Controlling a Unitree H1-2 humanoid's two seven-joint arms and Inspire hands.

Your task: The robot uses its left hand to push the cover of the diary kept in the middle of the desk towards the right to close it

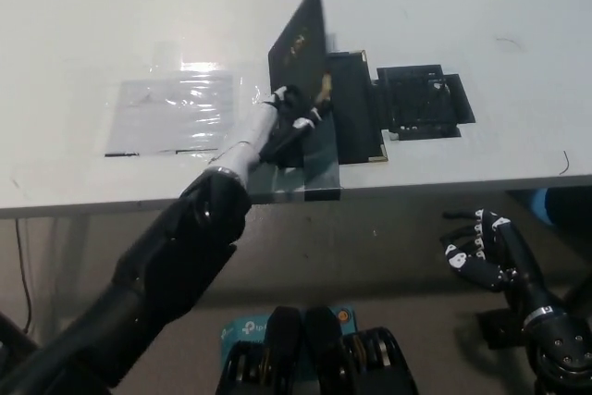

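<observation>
**Diary cover tilted over, left robot hand against it**

Seen in the head view only. Diary (347, 104) lying at the middle of the white bench (111, 25), close to the near edge, black, with brass-coloured corners. Cover (298, 43) raised off the bench and leaning rightward over the rest of the book, its top corner reaching toward the upper middle of the frame. Left robot hand (294, 119) pressed against the lower part of the cover from the left side, fingers spread along it, grasping nothing. Left forearm running from the lower left of the frame diagonally up to the book. A strip of grey tape (319, 168) just below the hand, reaching to the front edge of the bench, partly hidden by the hand and cover. Clear plastic sheet (162, 113) lying flat at left of the diary, glinting with reflected light. Black flat object (421, 99) just right of the diary, touching or nearly touching its right edge; hard to tell what it is. Right robot hand (476, 252) resting at the lower right of the frame, below the bench edge, well apart from the diary, fingers loosely curled and apart, holding nothing.
</observation>
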